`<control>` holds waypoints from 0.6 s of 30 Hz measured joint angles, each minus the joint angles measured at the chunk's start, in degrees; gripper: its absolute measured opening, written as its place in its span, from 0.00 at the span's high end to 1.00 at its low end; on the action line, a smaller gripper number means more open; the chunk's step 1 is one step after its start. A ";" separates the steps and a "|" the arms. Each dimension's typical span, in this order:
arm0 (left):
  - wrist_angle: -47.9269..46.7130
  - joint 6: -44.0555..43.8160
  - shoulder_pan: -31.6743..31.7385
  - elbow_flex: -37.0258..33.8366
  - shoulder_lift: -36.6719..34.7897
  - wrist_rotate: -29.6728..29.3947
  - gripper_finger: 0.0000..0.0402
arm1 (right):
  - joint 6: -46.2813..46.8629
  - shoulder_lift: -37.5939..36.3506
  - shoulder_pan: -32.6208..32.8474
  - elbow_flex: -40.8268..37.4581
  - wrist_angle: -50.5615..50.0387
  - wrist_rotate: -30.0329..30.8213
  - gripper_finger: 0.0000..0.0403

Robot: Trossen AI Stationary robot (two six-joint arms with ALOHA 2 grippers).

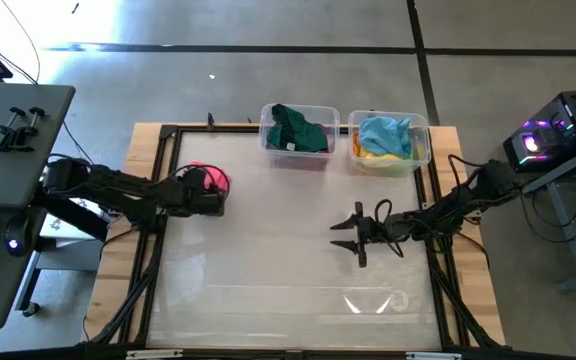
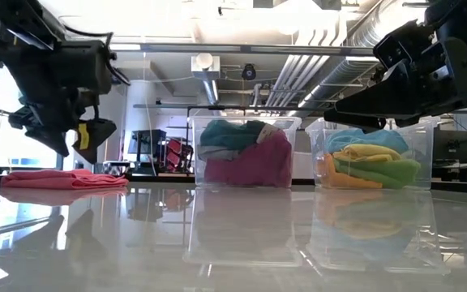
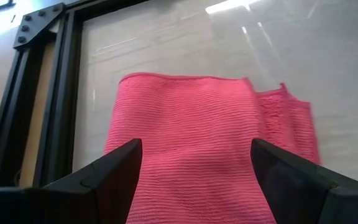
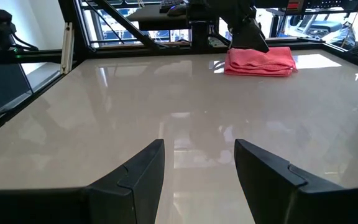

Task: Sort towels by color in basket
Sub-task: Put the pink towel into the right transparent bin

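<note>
Saw one pink towel lying flat on the glossy table at the left of centre in the high view, close to the black frame rail. Hung the left gripper directly over it, fingers spread apart with the pink cloth showing between them, not touching it as far as the low view told. Found the same towel at the left edge of the low view, flat on the tabletop under that gripper.

Stood two clear bins along the upper edge of the table. Held dark green and teal cloth over magenta in the left bin; showed as a heap of teal above magenta in the low view. Held light blue, yellow and orange towels in the right bin, with light green also visible low in that bin.

Hovered the right gripper over bare table right of centre in the high view, fingers set apart and holding nothing.
</note>
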 joint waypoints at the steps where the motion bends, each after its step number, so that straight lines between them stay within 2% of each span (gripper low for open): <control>1: 0.04 -0.33 0.28 0.00 0.72 -0.02 0.28 | 0.00 0.00 0.00 0.00 -0.05 0.00 0.53; 10: 1.15 -4.47 0.97 -0.02 8.37 0.72 0.28 | 0.00 0.00 0.00 0.00 -0.20 0.00 0.53; 18: 10.52 0.49 1.44 -1.31 12.15 3.34 0.28 | 0.00 0.00 0.00 0.00 -0.20 0.00 0.53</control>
